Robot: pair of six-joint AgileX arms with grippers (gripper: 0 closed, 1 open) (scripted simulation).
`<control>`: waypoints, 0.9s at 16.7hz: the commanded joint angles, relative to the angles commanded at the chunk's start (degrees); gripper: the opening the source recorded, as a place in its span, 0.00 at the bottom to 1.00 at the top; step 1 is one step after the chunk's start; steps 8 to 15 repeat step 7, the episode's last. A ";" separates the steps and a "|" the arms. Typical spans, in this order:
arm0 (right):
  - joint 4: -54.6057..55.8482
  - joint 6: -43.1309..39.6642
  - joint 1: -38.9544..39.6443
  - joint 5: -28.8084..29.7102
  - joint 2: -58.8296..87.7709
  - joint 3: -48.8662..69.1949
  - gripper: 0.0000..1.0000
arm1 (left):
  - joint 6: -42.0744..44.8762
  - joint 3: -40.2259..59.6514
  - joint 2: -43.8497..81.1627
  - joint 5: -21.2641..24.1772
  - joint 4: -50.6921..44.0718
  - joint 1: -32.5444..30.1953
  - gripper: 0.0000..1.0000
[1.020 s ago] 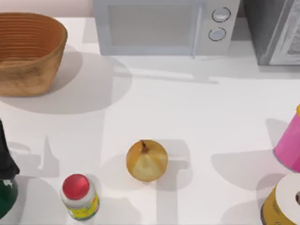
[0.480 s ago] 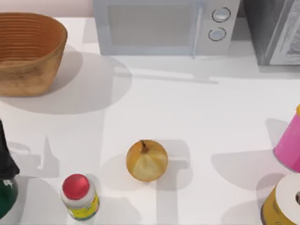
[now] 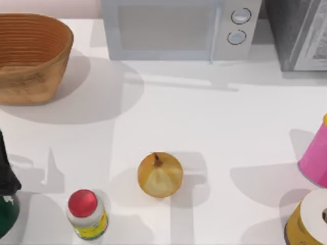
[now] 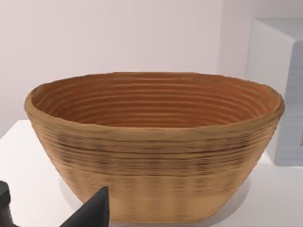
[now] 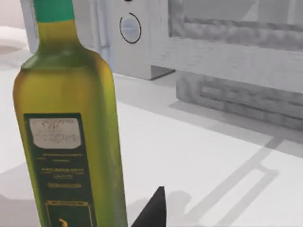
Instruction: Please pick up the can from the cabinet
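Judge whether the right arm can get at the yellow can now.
Probably yes: the can stands at the top view's right edge with bare cabinet beside it. The pink container stands close by.

A plain, pale pinkish wall (image 4: 118,33) is standing far ahead of the jaws of the left gripper (image 4: 47,215), and it is closing the room behind the furniture. The white top of the cabinet (image 3: 214,132) is spreading smooth and bare of pattern under the jaws and away from them to the wall. A white microwave (image 3: 168,28) is sitting at the back against the wall, ahead of the jaws and off to their side. A grey speckled box (image 3: 296,35) with a white door is standing just beside it. Light is coming from more than one side, and soft grey shadows are lying toward both the left and the right on the white top.
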 joint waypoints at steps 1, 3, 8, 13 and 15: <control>0.00 0.00 0.00 0.00 0.00 0.00 0.98 | 0.00 0.00 0.00 0.00 0.00 0.00 1.00; 0.00 0.00 0.00 0.00 0.00 0.00 1.00 | 0.00 0.00 0.00 0.00 0.00 0.00 1.00; 0.00 0.00 0.00 0.00 0.00 0.00 1.00 | 0.00 0.00 0.00 0.00 0.00 0.00 1.00; 0.00 0.00 0.00 0.00 0.00 0.00 1.00 | 0.00 0.00 0.00 0.00 0.00 0.00 1.00; 0.00 0.00 0.00 0.00 0.00 0.00 1.00 | 0.00 0.00 0.00 0.00 0.00 0.00 1.00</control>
